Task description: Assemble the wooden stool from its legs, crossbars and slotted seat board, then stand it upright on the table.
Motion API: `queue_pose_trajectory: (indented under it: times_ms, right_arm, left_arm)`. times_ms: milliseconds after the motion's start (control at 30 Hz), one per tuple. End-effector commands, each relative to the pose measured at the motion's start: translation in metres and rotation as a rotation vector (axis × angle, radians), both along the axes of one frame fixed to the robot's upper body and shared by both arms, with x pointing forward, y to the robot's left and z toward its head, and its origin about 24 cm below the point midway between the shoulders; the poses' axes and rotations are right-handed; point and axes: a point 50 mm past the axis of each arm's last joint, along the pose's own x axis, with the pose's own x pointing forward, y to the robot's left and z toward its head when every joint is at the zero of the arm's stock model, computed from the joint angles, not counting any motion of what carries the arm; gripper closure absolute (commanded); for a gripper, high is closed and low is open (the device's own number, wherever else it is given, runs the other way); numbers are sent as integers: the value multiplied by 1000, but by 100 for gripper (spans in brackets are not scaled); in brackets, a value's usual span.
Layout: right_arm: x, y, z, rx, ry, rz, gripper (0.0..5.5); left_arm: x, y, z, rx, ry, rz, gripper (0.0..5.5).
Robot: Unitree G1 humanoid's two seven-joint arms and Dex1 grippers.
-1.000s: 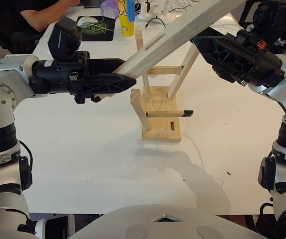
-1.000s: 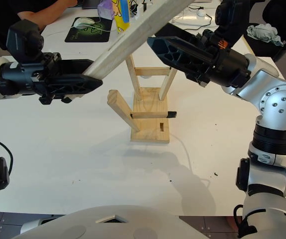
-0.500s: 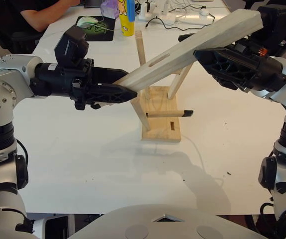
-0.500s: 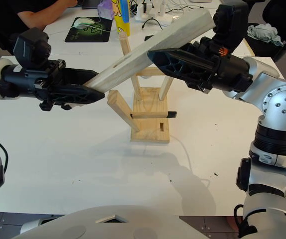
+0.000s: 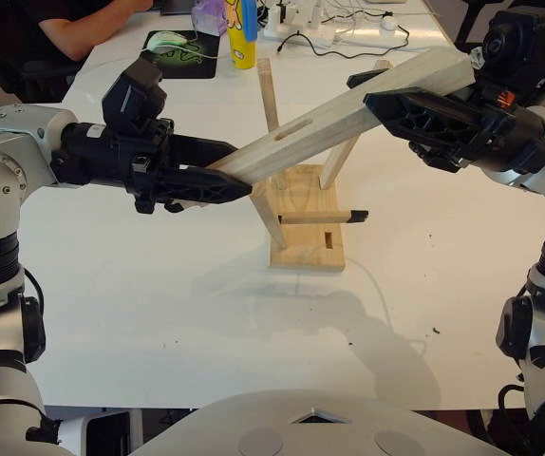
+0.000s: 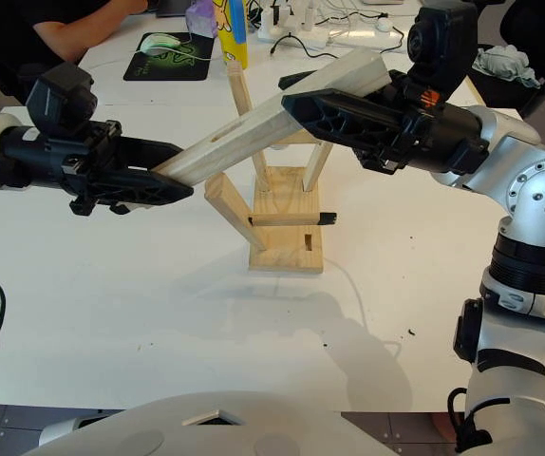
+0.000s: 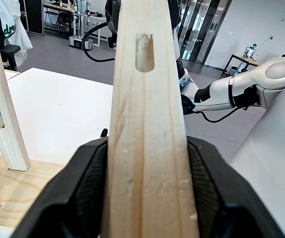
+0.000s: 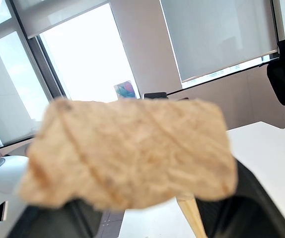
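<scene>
left eye view shows the left claw (image 5: 231, 171) closed tight on the low end of a long wooden board (image 5: 334, 116). the right claw (image 5: 377, 90) grips the high end of the same board, so the board slopes up from the left claw to the right claw and hangs in the air between them. a slot (image 5: 287, 134) is cut in the board, a bit nearer the left claw than the right one.

in the left wrist view the board (image 7: 150, 148) sits snug between the two black fingers (image 7: 90, 193), and the slot (image 7: 144, 52) is further up from them. in the right wrist view the rough end of the board (image 8: 127, 148) sits between that claw's dark fingers.

below the held board, well under both claws, the part-built stool stands on the white table (image 5: 159, 304). its flat board (image 5: 308, 252) lies on the table. a straight leg (image 5: 270, 95) and a leaning leg (image 5: 342, 161) stick up from it behind the held board. a short leg (image 5: 268, 211) leans just below the left claw's tips. a crossbar (image 5: 315, 218) with a dark tip runs from that short leg toward the right claw's side.

far past the left claw a yellow cup (image 5: 242, 33) stands on the table.
</scene>
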Motion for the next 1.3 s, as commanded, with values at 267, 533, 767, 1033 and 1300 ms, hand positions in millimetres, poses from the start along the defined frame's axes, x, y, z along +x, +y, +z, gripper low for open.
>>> queue_pose_trajectory:
  times_ms: [267,533,767,1033,1300]
  right_arm:
    - [-1,-2,0,-1,-7,-2,338]
    - [-22,-7,-16,-113,61,112,345]
    - [-37,-39,-44,-418,138,78,345]
    - [-29,-85,-51,-651,120,-54,345]
    - [-8,-117,-58,-849,66,-192,345]
  left_arm:
    - [14,1,20,-135,-104,124,267]
    - [3,28,44,-336,-73,226,247]
    - [-26,36,19,-303,-23,231,247]
    - [-72,-2,-64,68,152,56,247]
    - [-57,-58,-143,245,-57,224,247]
